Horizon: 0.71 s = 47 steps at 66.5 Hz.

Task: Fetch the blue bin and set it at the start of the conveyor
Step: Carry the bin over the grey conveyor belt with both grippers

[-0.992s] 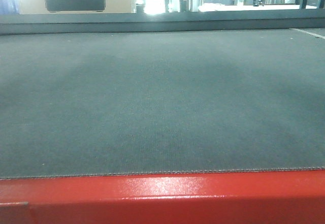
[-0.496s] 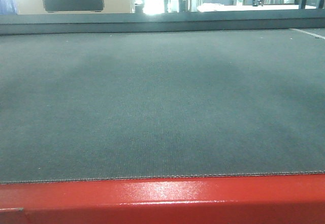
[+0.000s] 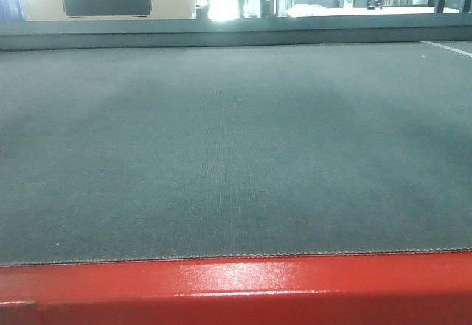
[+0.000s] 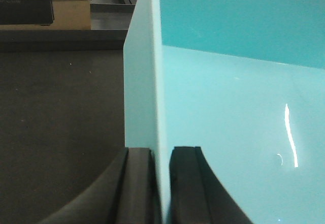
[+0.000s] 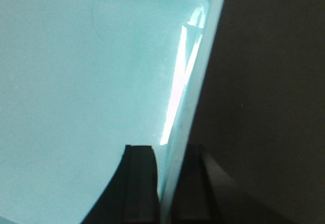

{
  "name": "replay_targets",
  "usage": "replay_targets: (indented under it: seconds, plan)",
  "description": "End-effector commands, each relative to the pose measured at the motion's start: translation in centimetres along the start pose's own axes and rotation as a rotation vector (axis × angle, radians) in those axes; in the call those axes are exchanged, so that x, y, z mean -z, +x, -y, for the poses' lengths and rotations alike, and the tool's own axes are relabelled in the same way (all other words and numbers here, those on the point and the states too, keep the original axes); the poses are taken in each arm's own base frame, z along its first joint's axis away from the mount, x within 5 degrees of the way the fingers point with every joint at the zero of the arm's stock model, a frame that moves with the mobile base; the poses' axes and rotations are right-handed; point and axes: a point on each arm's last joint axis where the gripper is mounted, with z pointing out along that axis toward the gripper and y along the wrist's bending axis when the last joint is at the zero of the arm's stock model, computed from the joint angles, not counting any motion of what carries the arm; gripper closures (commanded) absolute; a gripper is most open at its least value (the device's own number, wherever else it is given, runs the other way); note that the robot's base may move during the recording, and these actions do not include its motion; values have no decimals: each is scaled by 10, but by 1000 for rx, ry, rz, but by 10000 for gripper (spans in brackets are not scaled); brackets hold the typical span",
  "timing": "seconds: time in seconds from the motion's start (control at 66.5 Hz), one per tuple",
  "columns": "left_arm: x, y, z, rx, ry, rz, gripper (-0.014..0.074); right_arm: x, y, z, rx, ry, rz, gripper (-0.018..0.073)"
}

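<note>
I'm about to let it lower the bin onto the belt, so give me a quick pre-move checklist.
1. Left hand gripping the blue bin wall, one finger each side: ok.
2. Right hand gripping its wall likewise: ok.
3. Nothing lying on the conveyor start, front view: ok.
4. Wrist views show the conveyor start beside the bin walls: ok.
5. Bin past the red frame: cannot tell.
6. Gap under the bin bottom: cannot tell.
</note>
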Motion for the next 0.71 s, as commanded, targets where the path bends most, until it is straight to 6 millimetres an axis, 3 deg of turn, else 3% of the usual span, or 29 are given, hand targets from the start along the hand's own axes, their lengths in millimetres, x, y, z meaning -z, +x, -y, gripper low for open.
replay_targets:
  seconds: [0.0,0.481,0.571,0.692]
  plan:
    - [11,-13,-2,-19,-14,106,708,9,-5,6,57,54,46,711]
    - [11,-12,-2,-14,-11,96,708,10,-10,3,41,23,97,711]
    - [10,-4,-2,-4,-11,9,708,10,-7,3,40,26,57,711]
    - [-1,22,-4,2,-23,-193,708,-4,7,7,36,42,-65,711]
